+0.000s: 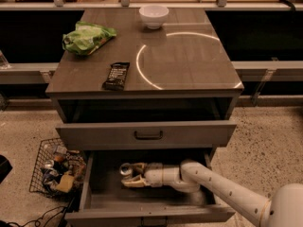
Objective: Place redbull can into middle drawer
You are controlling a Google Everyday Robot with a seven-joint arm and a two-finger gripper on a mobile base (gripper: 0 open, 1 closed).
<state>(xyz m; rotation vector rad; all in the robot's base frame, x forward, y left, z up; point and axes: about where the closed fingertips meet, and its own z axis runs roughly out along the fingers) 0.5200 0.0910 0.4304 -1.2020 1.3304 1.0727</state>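
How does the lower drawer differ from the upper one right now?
The lower drawer is pulled out farther than the upper drawer, so its floor shows, while the upper drawer's inside is dark. The lower drawer has the gripper in it, closed on the can; nothing shows in the upper drawer. Both are wide and grey-brown.
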